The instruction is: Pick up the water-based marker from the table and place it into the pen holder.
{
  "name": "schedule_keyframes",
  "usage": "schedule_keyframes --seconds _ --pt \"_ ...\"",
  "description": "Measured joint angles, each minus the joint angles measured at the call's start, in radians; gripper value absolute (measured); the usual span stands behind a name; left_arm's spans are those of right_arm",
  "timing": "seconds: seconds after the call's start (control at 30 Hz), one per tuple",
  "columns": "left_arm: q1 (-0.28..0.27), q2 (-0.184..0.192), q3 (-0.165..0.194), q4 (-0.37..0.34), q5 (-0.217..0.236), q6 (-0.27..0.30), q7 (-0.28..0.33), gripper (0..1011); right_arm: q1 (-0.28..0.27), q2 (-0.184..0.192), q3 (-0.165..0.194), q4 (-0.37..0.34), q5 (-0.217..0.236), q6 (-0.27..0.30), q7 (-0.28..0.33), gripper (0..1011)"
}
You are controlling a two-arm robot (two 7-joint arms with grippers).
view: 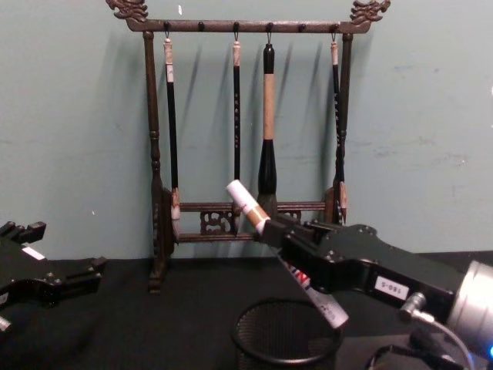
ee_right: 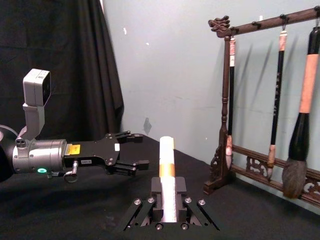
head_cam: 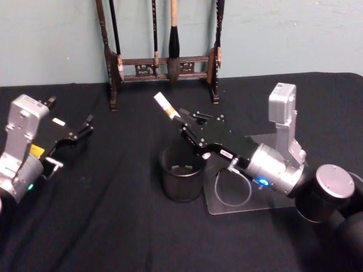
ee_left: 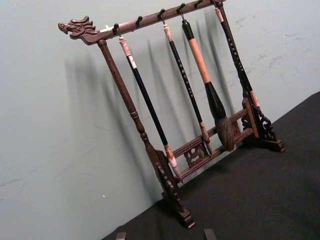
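Middle of the marker (head_cam: 166, 106) hidden inside the right gripper (head_cam: 187, 126) – print on it too small to read. Pen holder (view: 248, 347) base cut off by the chest view's bottom edge. Brush rack (head_cam: 164, 60) top cropped in the head view. Left gripper (view: 73, 279) body cut by the chest view's left edge.

Right arm stretched to mid-counter, right pincer (head_cam: 187, 126) clamped on marker (head_cam: 166, 106), left pincer (ee_right: 136, 149) parked left, spread apart.

Your inventory:
- Right: right end effector (view: 281, 231) clamped on the tilted marker (view: 245, 204), lower end at the pen holder (view: 286, 339) rim.
- Left edge: left end effector (view: 62, 253), fingers parted, above the surface (view: 154, 324).
- Behind: wooden rack (view: 153, 154), four hanging brushes (view: 267, 139).
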Motion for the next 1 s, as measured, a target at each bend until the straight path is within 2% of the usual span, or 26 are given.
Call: schedule_keyframes --seconds 0.5,0.7,1.0 --pt "0.000 0.000 0.000 0.000 0.000 0.000 0.000 1001 0.046 -0.038 -0.039 0.075 -0.019 0.002 0.007 164" --pt "0.000 0.000 0.000 0.000 0.000 0.000 0.000 1001 0.049 -0.040 -0.048 0.082 -0.037 0.001 0.000 164" --pt "0.000 0.000 0.000 0.000 0.000 0.000 0.000 1001 0.049 -0.040 -0.047 0.082 -0.035 0.001 0.000 164"
